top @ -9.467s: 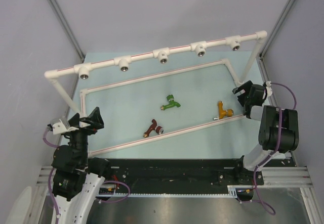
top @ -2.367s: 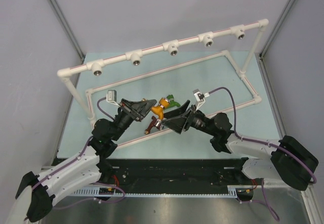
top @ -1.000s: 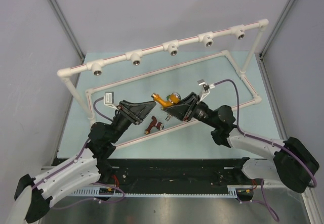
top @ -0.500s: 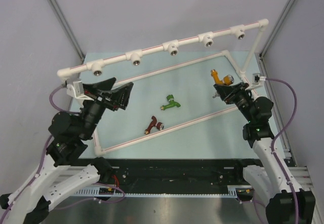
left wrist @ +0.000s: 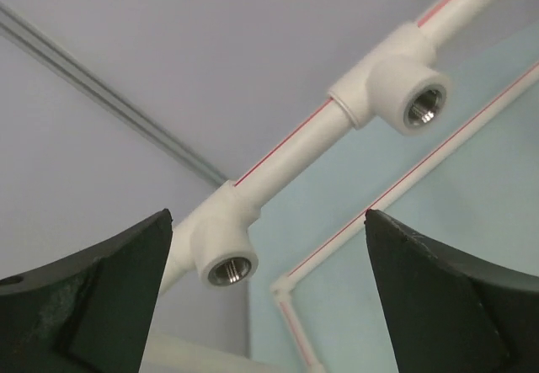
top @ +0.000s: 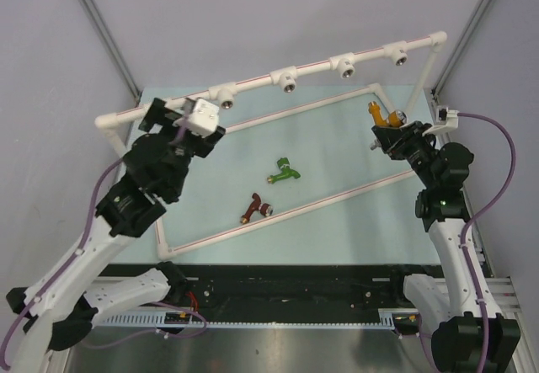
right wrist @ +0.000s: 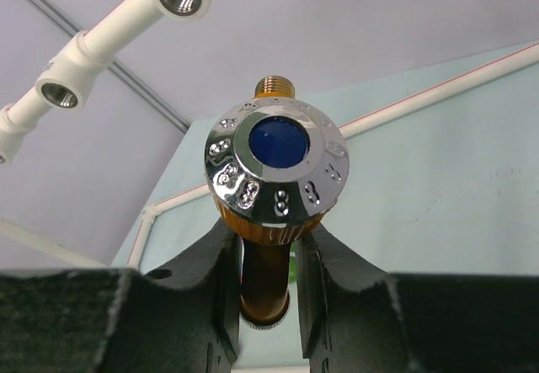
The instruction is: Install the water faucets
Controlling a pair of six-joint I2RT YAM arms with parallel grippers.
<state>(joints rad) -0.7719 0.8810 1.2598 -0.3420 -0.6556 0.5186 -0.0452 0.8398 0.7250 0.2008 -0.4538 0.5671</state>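
1. Dark red-brown faucet (top: 254,210): lies on the pale green mat (top: 337,158) inside the white pipe frame (top: 253,82), just beside its near floor pipe. Seen in the top view only.

2. Green faucet (top: 284,171): lies on the mat just beyond item 1, apart from it.

3. Right gripper (right wrist: 265,259): raised at the frame's far right. It is clamped on the orange-yellow faucet (top: 383,114). Only the right wrist view shows the detail. The fingers (right wrist: 215,280) pinch the body under a chrome cap (right wrist: 271,171) with a blue centre, and the threaded end points away, apart from the sockets.

4. Left gripper (left wrist: 265,226): raised at the frame's left end. The top view hides its fingertips. The left wrist view shows the fingers (left wrist: 93,297) spread wide and empty, facing two sockets.

5. Tee sockets (top: 288,81): four show along the top rail in the top view. Their inner threads are visible only in the wrist views.
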